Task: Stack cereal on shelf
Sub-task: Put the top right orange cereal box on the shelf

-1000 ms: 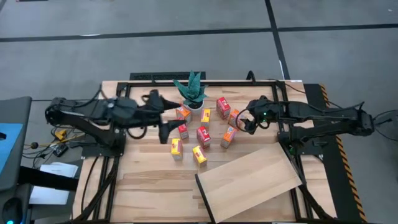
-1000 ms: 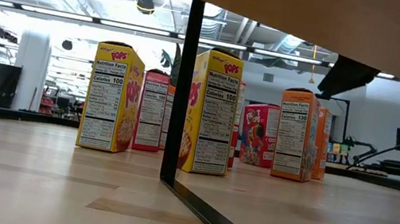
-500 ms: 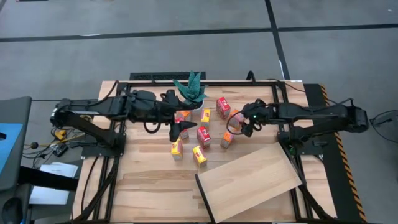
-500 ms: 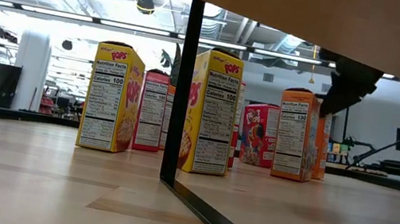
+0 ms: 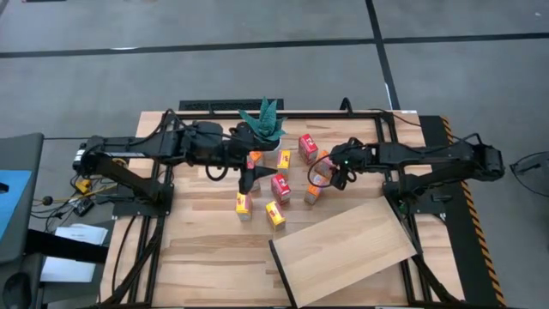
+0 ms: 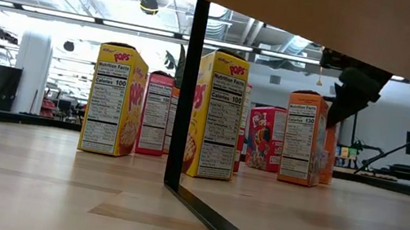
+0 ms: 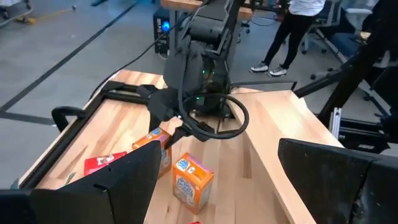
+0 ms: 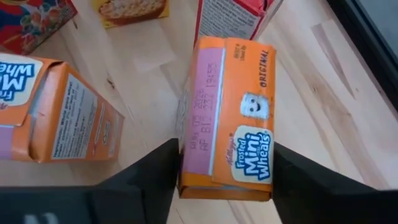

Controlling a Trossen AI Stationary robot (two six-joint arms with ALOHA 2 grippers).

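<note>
Cereal box (image 8: 227,118) snug between right gripper (image 8: 221,171) fingers

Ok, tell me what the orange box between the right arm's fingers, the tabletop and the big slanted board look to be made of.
Orange box: thin printed cardboard, slightly glossy; folded top flap and creased edges show.
Tabletop: planked wood, satin finish; seams and grain streaks show.
Slanted board: paler, smoother wood or possibly laminate, with a dark edge; the core is not visible.
</note>
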